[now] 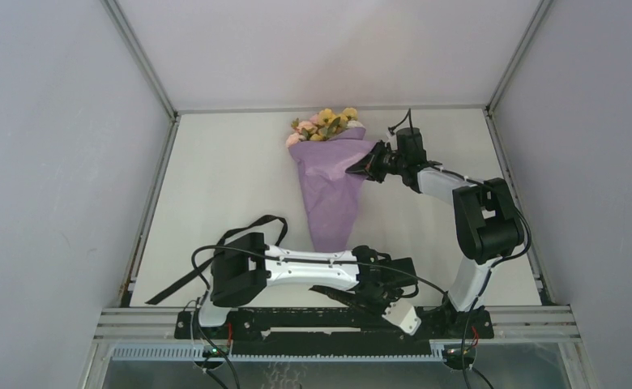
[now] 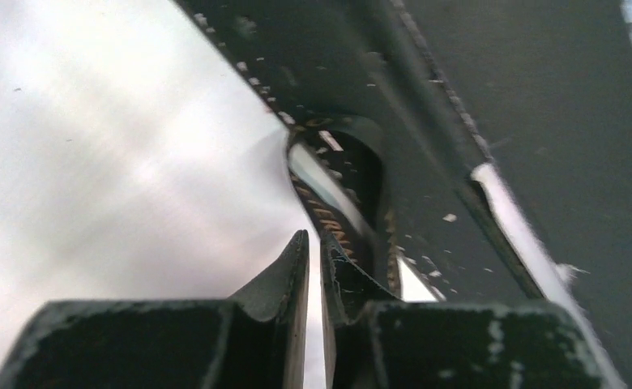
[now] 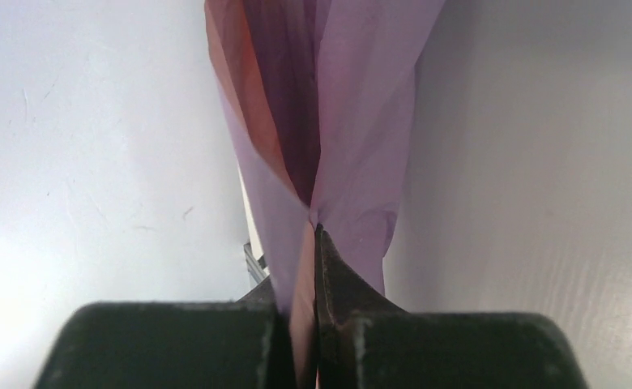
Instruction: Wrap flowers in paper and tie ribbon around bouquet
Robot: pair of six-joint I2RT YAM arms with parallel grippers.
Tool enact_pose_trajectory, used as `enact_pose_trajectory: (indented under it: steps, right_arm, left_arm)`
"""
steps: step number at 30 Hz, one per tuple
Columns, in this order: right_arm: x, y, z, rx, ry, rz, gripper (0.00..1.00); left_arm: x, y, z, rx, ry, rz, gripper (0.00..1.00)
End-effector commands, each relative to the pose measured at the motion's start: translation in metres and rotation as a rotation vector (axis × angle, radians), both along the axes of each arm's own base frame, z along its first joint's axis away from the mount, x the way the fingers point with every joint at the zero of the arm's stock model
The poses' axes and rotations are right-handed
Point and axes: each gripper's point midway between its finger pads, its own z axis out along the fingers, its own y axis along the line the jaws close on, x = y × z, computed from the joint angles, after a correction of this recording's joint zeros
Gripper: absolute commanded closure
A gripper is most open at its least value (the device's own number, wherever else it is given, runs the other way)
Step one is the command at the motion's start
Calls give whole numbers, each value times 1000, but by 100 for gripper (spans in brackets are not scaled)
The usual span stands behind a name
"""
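The bouquet [image 1: 330, 190] is held up over the middle of the worktop [image 1: 232, 174]. Its flowers [image 1: 326, 125], pink, yellow and white, bunch at the far end, and the lilac paper [image 1: 335, 182] tapers from them to a narrow tip at the near end.

The right fingers [image 3: 316, 235] reach the bouquet from its right side, just below the blooms. They are clenched on a fold of the paper's upper right edge. In the right wrist view the thin sheet is pinched flat between them and fans out ahead in crinkled purple and reddish pleats.

The left arm [image 1: 305, 267] stretches crosswise just on the near side of the bouquet's tip, covering where the tip ends. The left fingers [image 2: 306, 247] sit low at the near edge, beyond the tip and well apart from the blooms. They are nearly shut, with a slim bright gap between them.

Just ahead of them the black ribbon [image 2: 330, 223] curls in a loose loop, its faint light lettering readable in part, one turn touching or nearly touching the right-hand finger's tip. It rests where the pale worktop meets a dark speckled strip.

From above, more ribbon arcs out left of the bouquet's tip and trails off towards the near left corner, lying slack, not around the paper.
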Motion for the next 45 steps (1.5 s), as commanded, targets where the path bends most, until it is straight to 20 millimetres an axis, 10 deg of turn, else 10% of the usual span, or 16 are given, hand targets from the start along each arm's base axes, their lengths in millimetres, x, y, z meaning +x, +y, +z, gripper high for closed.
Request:
enact_pose_trajectory:
  steps: [1, 9, 16, 24, 32, 40, 45]
  right_arm:
    - [0, 19, 45, 85, -81, 49, 100]
    - [-12, 18, 48, 77, -73, 104, 100]
    - [-20, 24, 31, 42, -37, 142, 100]
    - [-24, 35, 32, 65, -31, 164, 100]
    - [-32, 44, 25, 46, -26, 191, 100]
    - [-35, 61, 21, 69, -16, 200, 100]
    - [-39, 74, 27, 89, -26, 212, 100]
  left_arm:
    - [44, -37, 6, -183, -196, 48, 87]
    - [127, -61, 67, -416, -511, 223, 94]
    - [89, -26, 58, -273, -442, 101, 50]
    - [9, 59, 95, 42, -70, 78, 44]
    - [-13, 151, 125, 174, 98, 155, 43]
    - [44, 234, 150, 3, 13, 495, 35]
    - [110, 328, 130, -42, -82, 1010, 16]
